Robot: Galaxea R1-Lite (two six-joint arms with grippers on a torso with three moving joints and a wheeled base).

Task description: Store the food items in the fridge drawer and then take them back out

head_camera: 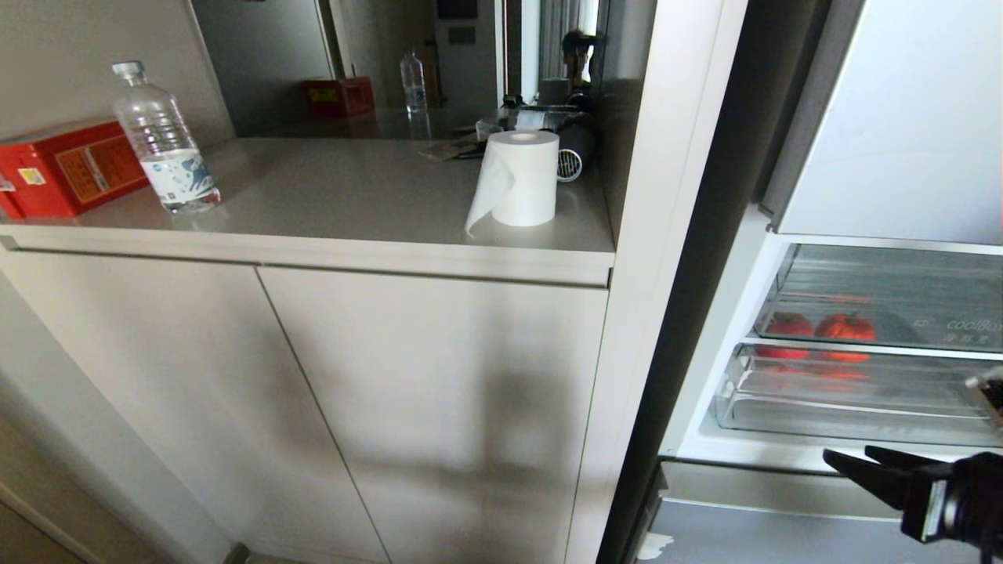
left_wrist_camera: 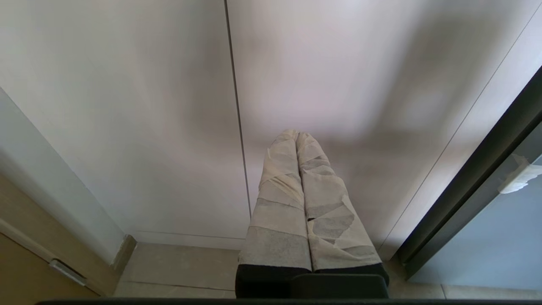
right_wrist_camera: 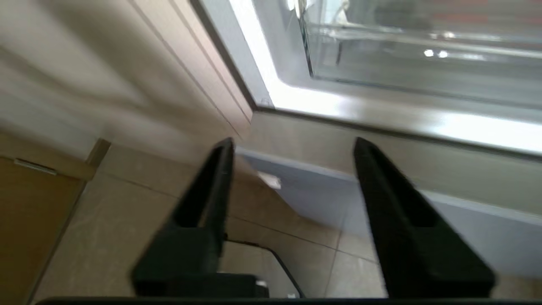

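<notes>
I see two orange-red fruits at the right of the head frame, sitting behind the fridge drawer, with my right claw spread wide and empty at lower right, just below it. They look light, firm and smooth-skinned, so I'd pinch one gently across its widest part. My left claw hangs clenched by the cabinet.

Upper left on the counter: box, bottle, paper roll further right. Right side: fruit behind fridge drawer.
</notes>
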